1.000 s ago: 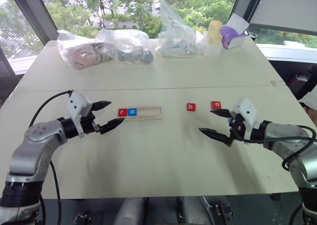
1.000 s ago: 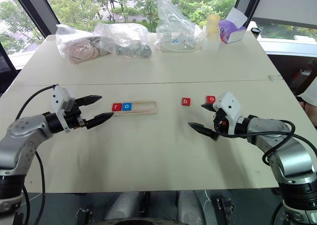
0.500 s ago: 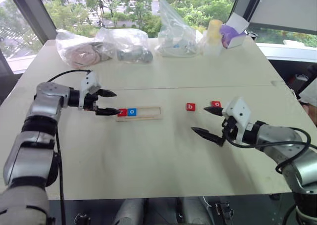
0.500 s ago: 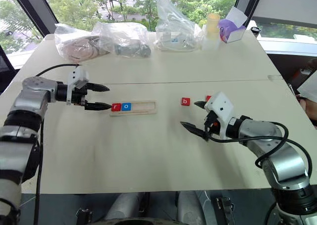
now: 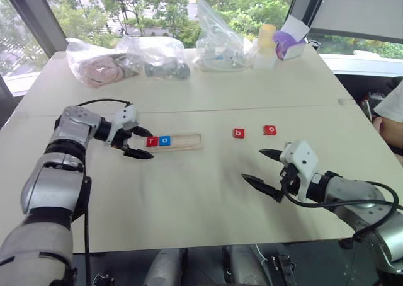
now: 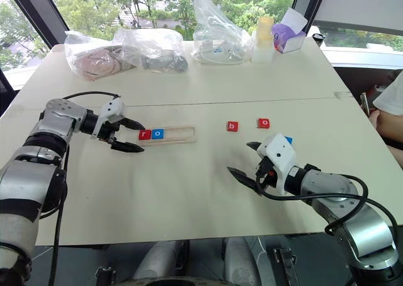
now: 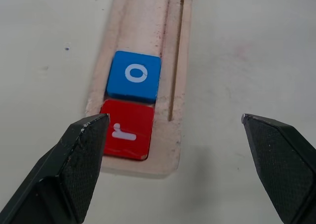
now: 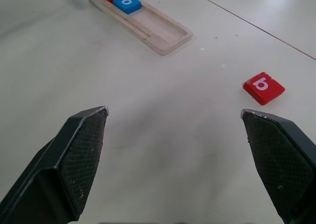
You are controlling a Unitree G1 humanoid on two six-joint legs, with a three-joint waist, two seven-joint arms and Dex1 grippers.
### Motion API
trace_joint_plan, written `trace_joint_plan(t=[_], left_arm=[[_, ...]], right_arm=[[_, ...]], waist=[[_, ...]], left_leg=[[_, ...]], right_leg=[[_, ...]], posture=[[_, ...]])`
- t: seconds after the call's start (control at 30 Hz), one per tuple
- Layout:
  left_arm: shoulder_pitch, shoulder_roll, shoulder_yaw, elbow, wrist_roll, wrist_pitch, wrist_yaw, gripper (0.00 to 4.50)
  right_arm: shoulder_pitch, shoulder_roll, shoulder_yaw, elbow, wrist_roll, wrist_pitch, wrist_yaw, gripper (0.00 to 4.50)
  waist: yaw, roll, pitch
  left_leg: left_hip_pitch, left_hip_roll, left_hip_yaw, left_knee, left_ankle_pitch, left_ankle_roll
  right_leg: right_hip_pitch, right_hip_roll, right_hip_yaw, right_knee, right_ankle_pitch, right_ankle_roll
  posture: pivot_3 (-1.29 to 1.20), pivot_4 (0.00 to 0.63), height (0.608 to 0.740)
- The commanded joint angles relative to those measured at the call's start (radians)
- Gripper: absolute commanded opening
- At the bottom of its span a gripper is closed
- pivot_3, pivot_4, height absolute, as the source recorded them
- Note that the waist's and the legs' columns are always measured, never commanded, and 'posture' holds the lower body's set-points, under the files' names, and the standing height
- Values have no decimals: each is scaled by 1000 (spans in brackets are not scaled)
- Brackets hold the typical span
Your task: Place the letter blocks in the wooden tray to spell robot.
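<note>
Letter blocks (image 6: 151, 134) lie in two groups on the table (image 5: 189, 198). The red r (image 7: 127, 129) and the blue o (image 7: 134, 75) sit side by side, touching, at the left end of the tray (image 5: 187, 140); the rest of its groove to their right is bare wood. The red b (image 5: 238, 133) and the red o (image 5: 270, 130) lie loose on the table, well to the right of the tray and a little apart from each other.

The left gripper (image 5: 150, 145) is at the tray's left end with its jaws wide open and holding nothing, one finger on the far side of the red r and one on the near side. Whether either tip touches the tray cannot be told.

The right gripper (image 5: 252, 164) is on the near side of the red b and red o, also wide open and empty, with bare table between it and the red b. A blue scrap (image 6: 288, 139) peeks out just behind its white housing; what it is cannot be made out.

Along the far edge stand clear plastic bags (image 5: 160, 56), a yellow container (image 5: 267, 37) and a purple box (image 5: 291, 39), all well clear of the blocks. A person's white sleeve (image 5: 389, 113) shows past the table's right side.
</note>
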Motion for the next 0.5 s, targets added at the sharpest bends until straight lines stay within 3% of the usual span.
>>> trace_joint_plan(t=[0.03,0.5], left_arm=[[-34,6,28,4,18,-38,30,4500],[-25,8,44,19,66,-78,96,4500]], right_arm=[[5,-5,-43,-53,29,13,-8,4466],[9,-13,-43,-67,46,35,-20,4466]], waist=[[0,0,0],[1,0,0]], left_leg=[[0,0,0,0,0,0],[0,0,0,1,0,0]], right_leg=[[0,0,0,0,0,0],[-1,0,0,4,0,0]], posture=[[0,150,740],[0,150,740]])
